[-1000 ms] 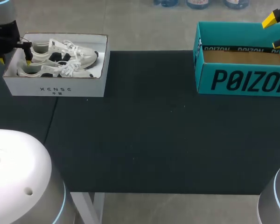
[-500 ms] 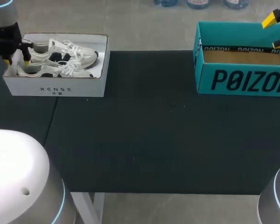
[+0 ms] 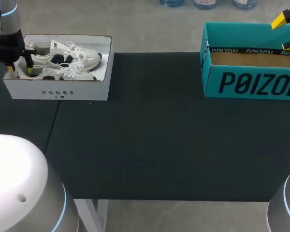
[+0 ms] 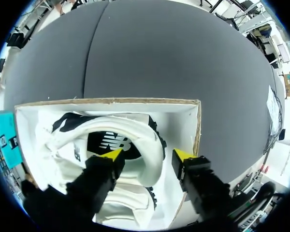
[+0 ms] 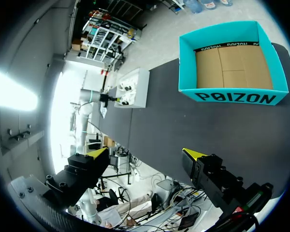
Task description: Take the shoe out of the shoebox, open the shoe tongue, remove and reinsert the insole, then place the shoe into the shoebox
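Note:
A white shoebox (image 3: 58, 92) stands at the table's far left with two white sneakers lying in it. My left gripper (image 3: 19, 69) reaches down into the box's left end, over the heel of the front sneaker (image 3: 53, 73). In the left wrist view the left gripper (image 4: 147, 154) straddles that sneaker's (image 4: 135, 125) heel collar. One finger is over the insole; the other is outside the heel, by the box wall (image 4: 198, 130). Small gaps show, so it is open. My right gripper (image 3: 285, 33) hangs open and empty above the teal box.
A teal open box (image 3: 251, 82) with a brown cardboard floor stands at the far right, also seen in the right wrist view as the teal box (image 5: 232, 96). Dark table surface (image 3: 154, 135) stretches between the two boxes.
The left gripper has sunk lower into the shoebox's left end and its fingers have drawn closer together around the heel. The right arm has stayed put.

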You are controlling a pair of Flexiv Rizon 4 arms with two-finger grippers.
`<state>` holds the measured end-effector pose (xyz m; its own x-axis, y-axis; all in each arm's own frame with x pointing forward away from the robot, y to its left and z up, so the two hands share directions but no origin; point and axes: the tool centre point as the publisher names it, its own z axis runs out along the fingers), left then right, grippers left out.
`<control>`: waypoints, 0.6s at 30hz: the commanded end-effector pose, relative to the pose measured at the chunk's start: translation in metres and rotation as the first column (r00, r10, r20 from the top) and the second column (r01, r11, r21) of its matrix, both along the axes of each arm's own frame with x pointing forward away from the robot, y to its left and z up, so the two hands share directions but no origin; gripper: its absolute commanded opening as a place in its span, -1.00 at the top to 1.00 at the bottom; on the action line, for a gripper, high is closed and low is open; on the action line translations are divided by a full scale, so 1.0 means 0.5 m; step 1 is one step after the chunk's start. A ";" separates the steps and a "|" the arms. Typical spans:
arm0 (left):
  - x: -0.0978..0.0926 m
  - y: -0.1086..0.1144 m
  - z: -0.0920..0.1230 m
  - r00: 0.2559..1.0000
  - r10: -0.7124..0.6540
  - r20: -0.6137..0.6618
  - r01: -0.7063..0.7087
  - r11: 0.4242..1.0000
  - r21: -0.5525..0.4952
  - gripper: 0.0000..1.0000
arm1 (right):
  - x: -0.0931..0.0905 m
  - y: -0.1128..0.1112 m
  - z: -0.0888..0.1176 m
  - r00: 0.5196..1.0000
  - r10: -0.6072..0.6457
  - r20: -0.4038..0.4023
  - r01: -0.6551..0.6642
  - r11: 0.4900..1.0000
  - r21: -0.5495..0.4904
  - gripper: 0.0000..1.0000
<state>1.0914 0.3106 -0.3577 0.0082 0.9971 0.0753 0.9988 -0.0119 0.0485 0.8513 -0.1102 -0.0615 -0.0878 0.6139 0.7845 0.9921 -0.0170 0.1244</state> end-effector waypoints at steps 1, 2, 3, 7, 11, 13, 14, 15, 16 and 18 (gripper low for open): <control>0.019 0.006 -0.019 1.000 -0.007 -0.010 0.007 1.000 -0.009 -0.16 | 0.003 0.000 0.000 1.000 0.001 -0.003 -0.001 1.000 -0.003 -1.00; 0.020 0.007 -0.021 1.000 -0.009 -0.011 0.009 1.000 -0.011 -0.14 | 0.003 0.000 0.000 1.000 0.001 -0.003 -0.001 1.000 -0.003 -1.00; 0.021 0.009 -0.023 1.000 -0.008 -0.012 0.008 1.000 -0.012 -0.11 | 0.003 0.000 0.000 1.000 0.001 -0.003 -0.001 1.000 -0.003 -1.00; 0.024 0.012 -0.033 1.000 -0.014 -0.020 0.014 1.000 -0.013 -0.11 | 0.003 0.000 0.000 1.000 0.001 -0.003 -0.001 1.000 -0.003 -1.00; 0.028 0.016 -0.043 1.000 -0.015 -0.020 0.015 1.000 -0.016 -0.05 | 0.003 0.000 0.000 1.000 0.001 -0.003 -0.001 1.000 -0.003 -1.00; 0.028 0.017 -0.044 1.000 -0.013 -0.020 0.013 1.000 -0.024 0.03 | 0.003 0.000 0.000 1.000 0.001 -0.003 -0.001 1.000 -0.003 -1.00; 0.029 0.018 -0.046 1.000 -0.014 -0.021 0.014 1.000 -0.026 0.04 | 0.003 0.000 0.000 1.000 0.001 -0.003 -0.001 1.000 -0.003 -1.00; 0.029 0.016 -0.049 1.000 -0.017 -0.022 0.016 0.999 -0.028 0.13 | 0.003 0.000 0.000 1.000 0.001 -0.003 -0.001 1.000 -0.003 -1.00; 0.029 0.015 -0.052 1.000 -0.021 -0.022 0.020 0.999 -0.032 0.15 | 0.003 0.000 0.000 1.000 0.001 -0.003 -0.001 1.000 -0.003 -1.00; 0.030 0.014 -0.057 0.999 -0.022 -0.025 0.022 0.999 -0.035 0.16 | 0.003 0.000 0.000 1.000 0.001 -0.003 -0.001 1.000 -0.003 -1.00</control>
<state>1.1018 0.3164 -0.3812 0.0294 0.9986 0.0448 0.9991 -0.0307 0.0288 0.8513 -0.1102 -0.0615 -0.0879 0.6139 0.7845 0.9921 -0.0169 0.1244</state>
